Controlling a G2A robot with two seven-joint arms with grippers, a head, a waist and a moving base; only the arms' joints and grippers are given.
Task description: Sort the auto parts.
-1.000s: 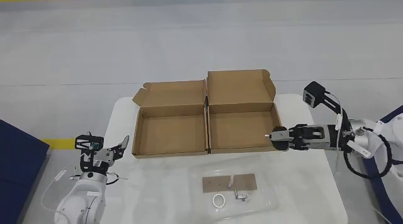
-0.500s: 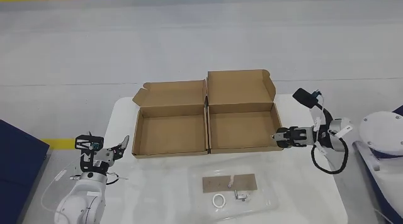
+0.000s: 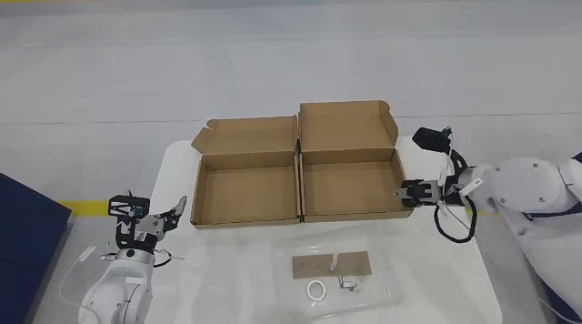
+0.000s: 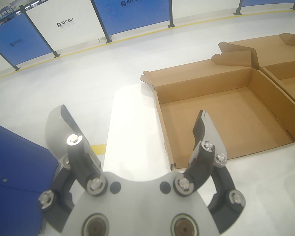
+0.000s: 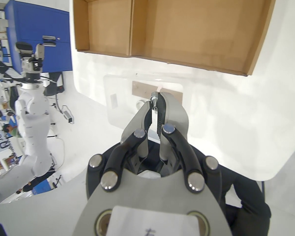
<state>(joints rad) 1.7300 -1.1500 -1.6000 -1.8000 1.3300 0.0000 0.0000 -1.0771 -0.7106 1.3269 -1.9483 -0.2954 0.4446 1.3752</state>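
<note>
Lowered over the last second, the right arm has swung its wrist in toward the boxes, its right gripper (image 5: 155, 102) poised beside the near right corner of the right cardboard box (image 3: 350, 187). Its fingers pinch narrowly on a small metal screw (image 5: 153, 98), held at their tips above the table (image 3: 227, 269). The left cardboard box (image 3: 245, 195) stands open against the right one. Nearer the robot lies a clear plastic tray (image 3: 382, 294) carrying a cardboard strip (image 3: 314, 266), a white ring (image 3: 316, 289) and a small metal part (image 3: 346, 281). At the table's left edge, the left gripper (image 4: 132, 116) hovers with fingers spread wide.
</note>
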